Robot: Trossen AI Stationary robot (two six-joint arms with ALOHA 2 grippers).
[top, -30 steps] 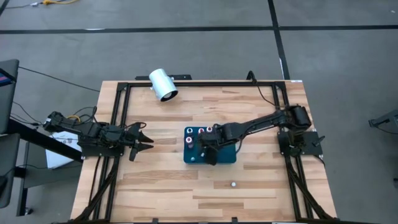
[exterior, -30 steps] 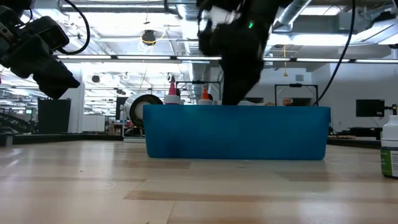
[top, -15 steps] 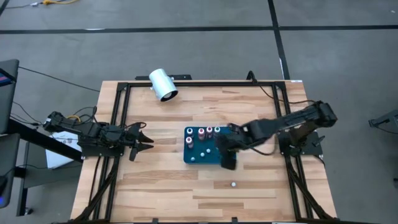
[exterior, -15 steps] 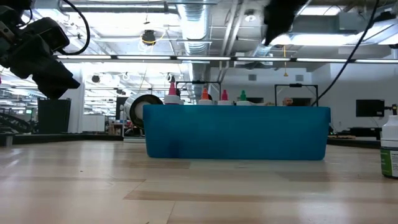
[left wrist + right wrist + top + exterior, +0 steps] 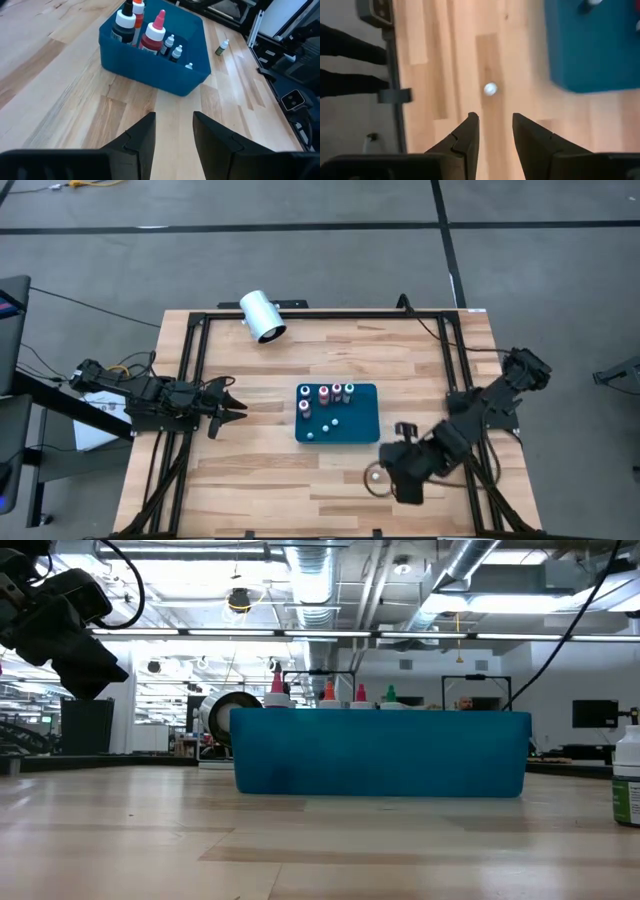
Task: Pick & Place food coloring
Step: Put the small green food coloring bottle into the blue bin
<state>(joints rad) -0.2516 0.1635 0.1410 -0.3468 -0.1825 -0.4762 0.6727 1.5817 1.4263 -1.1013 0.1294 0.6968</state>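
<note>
A teal tray stands mid-table and holds several tiny food coloring bottles with red, white or green caps, all upright. One more small bottle stands alone on the wood, toward the near edge and right of the tray. My right gripper hovers over this bottle, open, pointing steeply down. In the right wrist view the bottle's white cap lies ahead of the open gripper. My left gripper waits open at the table's left, aimed at the tray.
A big white cylinder lies on its side at the far left corner. Black frame rails run along the left, far and right edges. Bare wood lies between the tray and the near edge. The low view shows the lone bottle at its right edge.
My right gripper has risen out of the tray and swung toward the table's near right, ending above the lone bottle; it has left the low view. Its wrist has rolled somewhat. The tray and its bottles have stayed in place.
</note>
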